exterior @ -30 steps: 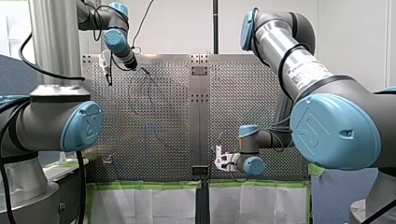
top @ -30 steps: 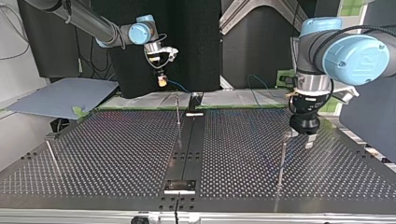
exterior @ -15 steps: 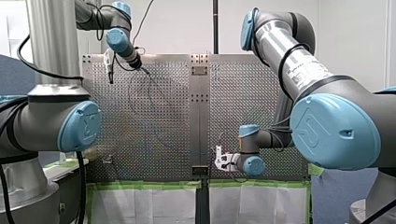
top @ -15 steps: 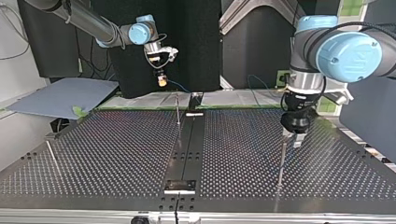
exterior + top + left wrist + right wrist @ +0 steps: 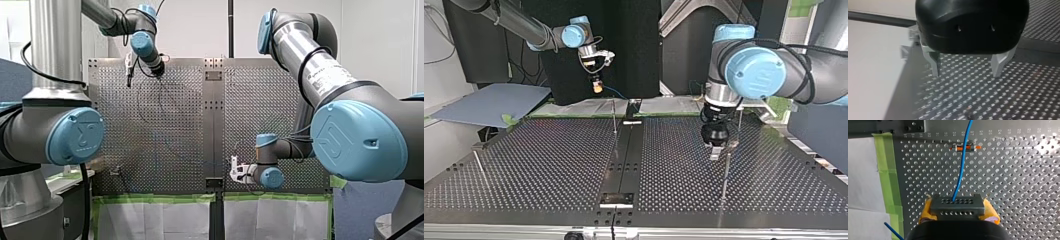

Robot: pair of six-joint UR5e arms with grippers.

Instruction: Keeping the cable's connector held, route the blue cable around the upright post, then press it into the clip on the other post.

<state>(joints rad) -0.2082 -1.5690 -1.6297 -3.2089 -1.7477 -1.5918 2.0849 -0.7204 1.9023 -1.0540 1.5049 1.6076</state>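
Perforated table (image 5: 549,165), green tape (image 5: 888,170) edging, blue cable (image 5: 961,170) seemingly hanging above

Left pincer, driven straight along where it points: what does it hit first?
Likely the perforated table: my left pincer points down at bare plate, nothing between its open fingers. The top view shows a thin post close beside it; depth there is unclear.

table (image 5: 1023,182) was perforated satin metal | connector (image 5: 957,206) looked matt grey | blue cable (image 5: 961,162) had a smooth sheath | my left gripper (image 5: 966,75) had a glossy black shell
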